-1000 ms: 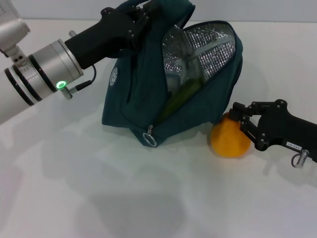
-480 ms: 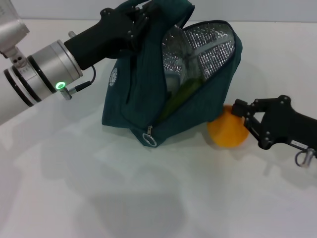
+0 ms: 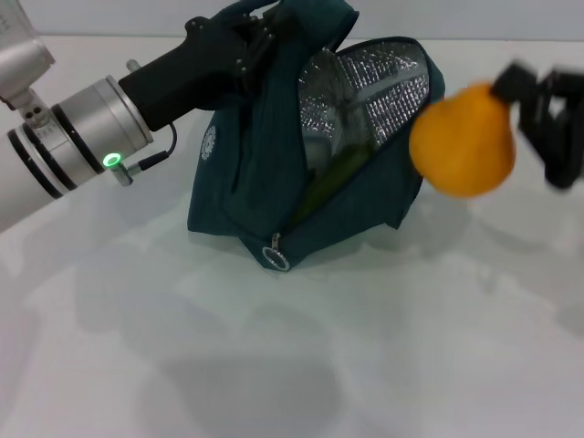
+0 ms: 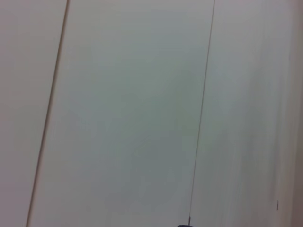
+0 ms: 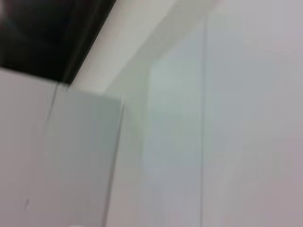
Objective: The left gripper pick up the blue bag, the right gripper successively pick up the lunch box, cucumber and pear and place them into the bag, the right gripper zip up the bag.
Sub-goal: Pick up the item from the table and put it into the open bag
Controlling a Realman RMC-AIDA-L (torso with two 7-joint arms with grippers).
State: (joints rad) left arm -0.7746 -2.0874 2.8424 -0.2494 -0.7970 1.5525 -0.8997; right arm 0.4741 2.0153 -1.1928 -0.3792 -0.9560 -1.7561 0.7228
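Observation:
The blue bag (image 3: 246, 182) stands tilted on the white table, its mouth open toward the right and its silver lining (image 3: 383, 91) showing. My left gripper (image 3: 245, 41) is shut on the handles at the bag's top. Inside the mouth lies the dark green cucumber (image 3: 339, 172), with a pale edge of the lunch box (image 3: 318, 146) beside it. The yellow-orange pear (image 3: 463, 139) hangs in the air just right of the bag's mouth, held by my right gripper (image 3: 522, 119), which is shut on it. Neither wrist view shows any of these things.
The zipper's metal ring pull (image 3: 276, 258) hangs at the bag's lower front corner. White table (image 3: 274, 365) stretches in front of and to the right of the bag. Both wrist views show pale flat surfaces, the right one also a large black shape at its top left.
My right gripper has lifted the pear off the table beside the bag's lower right corner, up to the height of the bag's mouth. The left arm and the bag have stayed put.

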